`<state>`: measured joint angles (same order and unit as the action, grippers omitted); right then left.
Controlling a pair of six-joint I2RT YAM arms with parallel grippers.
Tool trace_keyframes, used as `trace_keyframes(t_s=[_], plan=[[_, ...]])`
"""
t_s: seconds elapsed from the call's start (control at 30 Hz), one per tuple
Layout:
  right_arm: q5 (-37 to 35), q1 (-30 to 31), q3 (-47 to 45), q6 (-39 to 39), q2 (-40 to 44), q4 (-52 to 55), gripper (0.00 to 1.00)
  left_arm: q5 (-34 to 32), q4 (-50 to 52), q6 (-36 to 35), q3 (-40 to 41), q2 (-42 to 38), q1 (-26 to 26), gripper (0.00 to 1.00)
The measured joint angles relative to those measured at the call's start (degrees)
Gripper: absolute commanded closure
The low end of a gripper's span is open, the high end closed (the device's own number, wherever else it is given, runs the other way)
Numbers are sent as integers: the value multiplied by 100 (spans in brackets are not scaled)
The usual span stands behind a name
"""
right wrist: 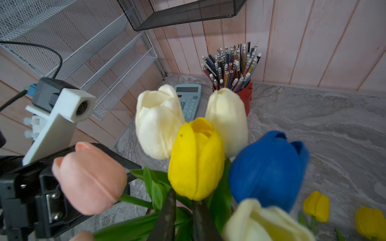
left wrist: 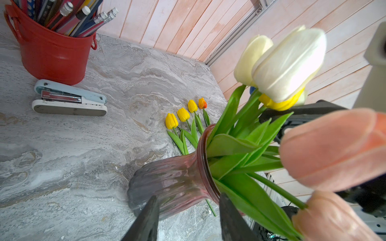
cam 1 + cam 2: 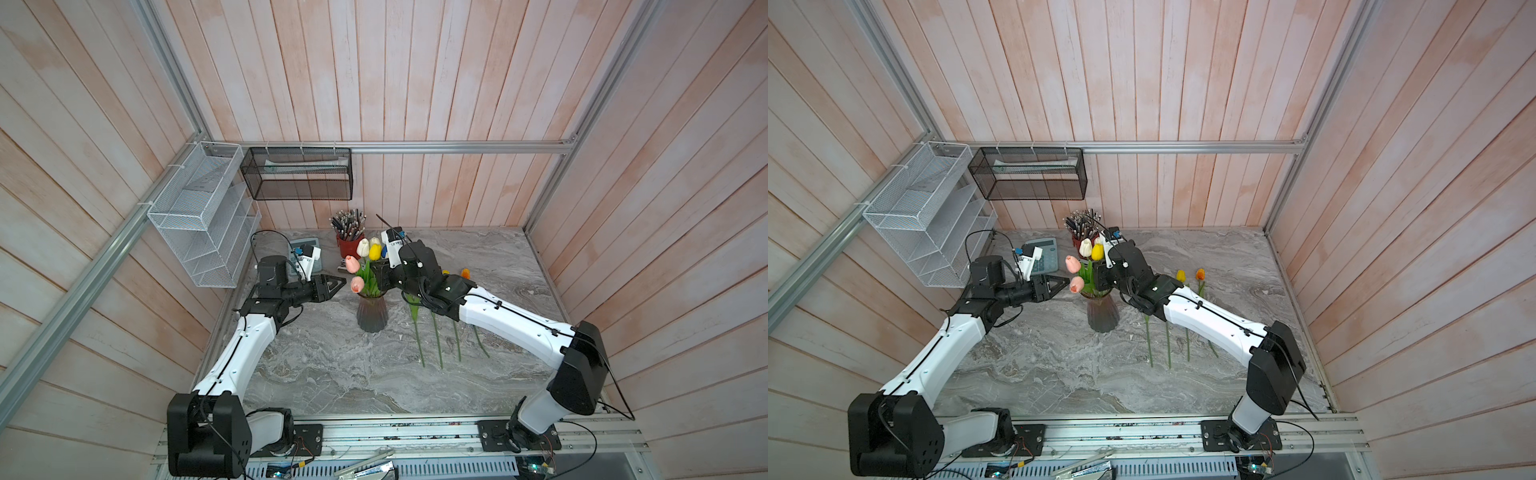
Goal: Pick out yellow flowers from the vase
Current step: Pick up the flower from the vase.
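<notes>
Currently the right gripper, nearer than the half-open, empty left gripper at nine o'clock of the vase, is hovering at its three o'clock, jaws narrowly parted and gripping nothing visible, just beneath the vase's one yellow tulip, whose stem is standing upright.

table: vase near the middle, bunch of tulips in it. loose tulips flat in a row just right of the vase, heads to the back. behind the vase: pencil cup; stapler before the cup; calculator left of it. wire rack on the left wall, mesh basket on the back wall.
</notes>
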<state>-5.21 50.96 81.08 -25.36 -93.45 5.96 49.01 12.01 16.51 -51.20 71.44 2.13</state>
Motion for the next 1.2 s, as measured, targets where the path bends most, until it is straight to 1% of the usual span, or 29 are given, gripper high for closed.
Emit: trace_keyframes(t_s=[0.17, 0.43, 0.9, 1.03, 1.2], plan=[[-120, 0, 120, -155, -90, 170, 78, 0, 0, 0, 0, -2, 0, 52], [-162, 0, 361, -299, -343, 321, 80, 0, 0, 0, 0, -33, 0, 52], [-223, 0, 374, -341, -437, 310, 83, 0, -2, 2, 0, -42, -28, 52], [-221, 0, 413, -319, -549, 304, 87, 0, -2, 2, 0, -63, -28, 52], [-229, 0, 437, -258, -599, 284, 94, 0, -2, 0, 0, -70, -33, 52]])
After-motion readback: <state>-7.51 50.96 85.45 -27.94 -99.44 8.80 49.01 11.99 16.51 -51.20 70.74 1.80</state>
